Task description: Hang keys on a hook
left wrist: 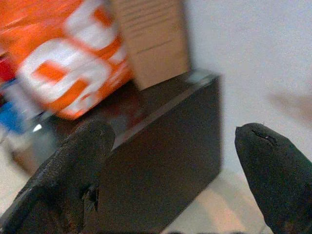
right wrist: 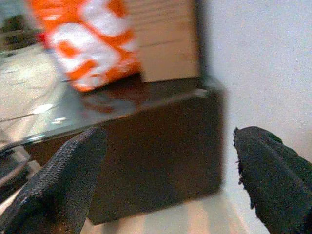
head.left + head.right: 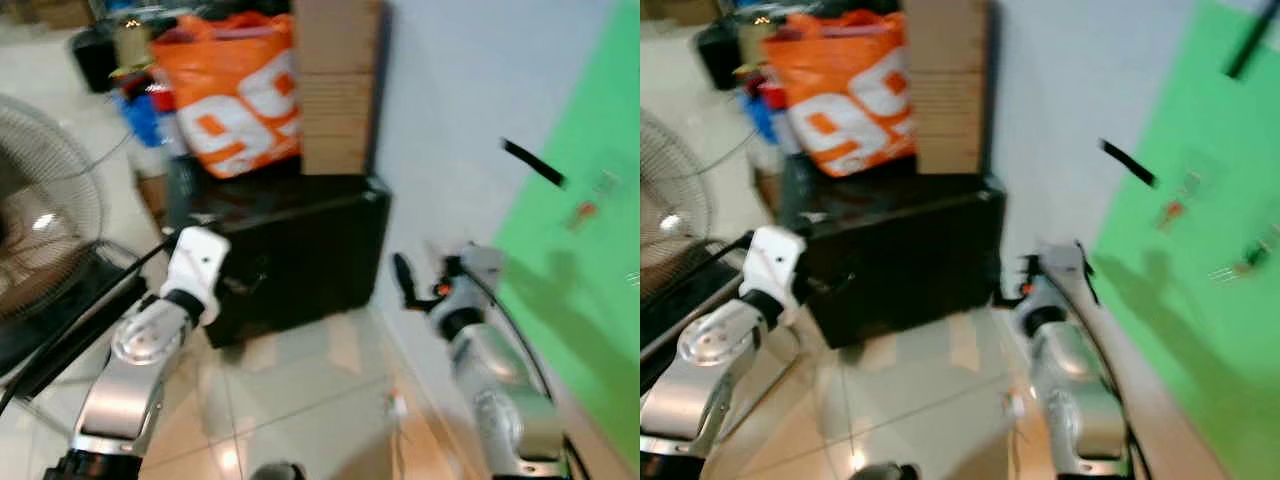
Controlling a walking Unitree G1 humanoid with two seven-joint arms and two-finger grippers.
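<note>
Blurred head views, camera apparently mid-motion. Landmark: a black cabinet [image 3: 300, 255] standing against a pale wall [image 3: 450, 100].

On top of the cabinet: an orange bag [image 3: 235, 90] with white print, and just beside it, on the wall side, a stack of cardboard boxes [image 3: 335, 85]. Off to the cabinet's left, a floor fan [image 3: 45, 215] over pale tiled floor [image 3: 300, 400]. To the cabinet's right, along the wall, a green panel [image 3: 590, 230] with a strip of black tape lying flat across its edge and a few small objects on it, one of them reddish [image 3: 583, 212]; too smeared to say whether any of these are keys.

Left gripper [image 1: 170, 165] raised in front of the cabinet's left part, fingers spread wide, nothing between them. Right gripper [image 2: 170, 170] raised near the cabinet's right corner, close to the wall, likewise spread wide and empty; both wrist cameras looking at the cabinet face, the bag and the boxes.

Keys: not identifiable anywhere with confidence, neither in a gripper nor on the cabinet top.

Judged progress: early. No keys held, nothing carried toward the hook. Remaining, as far as can be told: locating the keys, gripping them, bringing them to the green panel right of the cabinet, and slipping the ring over a hook.
</note>
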